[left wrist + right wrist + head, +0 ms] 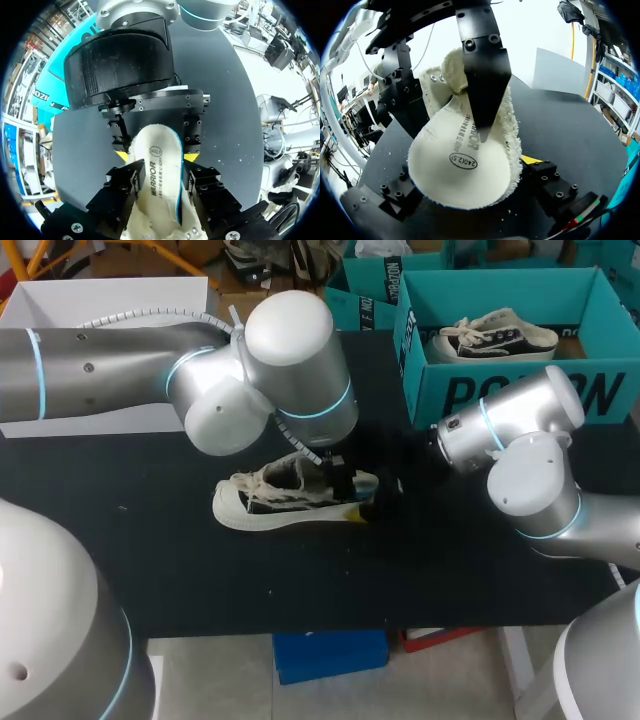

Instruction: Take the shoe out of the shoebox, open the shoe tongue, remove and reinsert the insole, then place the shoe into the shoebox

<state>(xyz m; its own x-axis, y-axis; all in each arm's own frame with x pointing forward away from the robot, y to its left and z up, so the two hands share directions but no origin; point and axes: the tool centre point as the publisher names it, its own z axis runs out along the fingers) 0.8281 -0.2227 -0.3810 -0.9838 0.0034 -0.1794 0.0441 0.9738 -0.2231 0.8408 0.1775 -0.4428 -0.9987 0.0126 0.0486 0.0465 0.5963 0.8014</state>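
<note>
Insole (156, 167) is pinched between the narrowly parted fingers of the left gripper (162, 175), rising out of the shoe (285, 495), whose fleecy heel the right gripper (470, 172) clasps from both sides. Only the wrist views show these grips clearly; the head view shows them only in part. The worktop (150, 540) stretches wide to the left and near side of the shoe; the shoebox (520, 390) stands far right, well apart.

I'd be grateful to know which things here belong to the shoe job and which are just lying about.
For the job: cream shoe; insole; teal shoebox.
Lying about: second shoe, inside that shoebox; white box.
</note>
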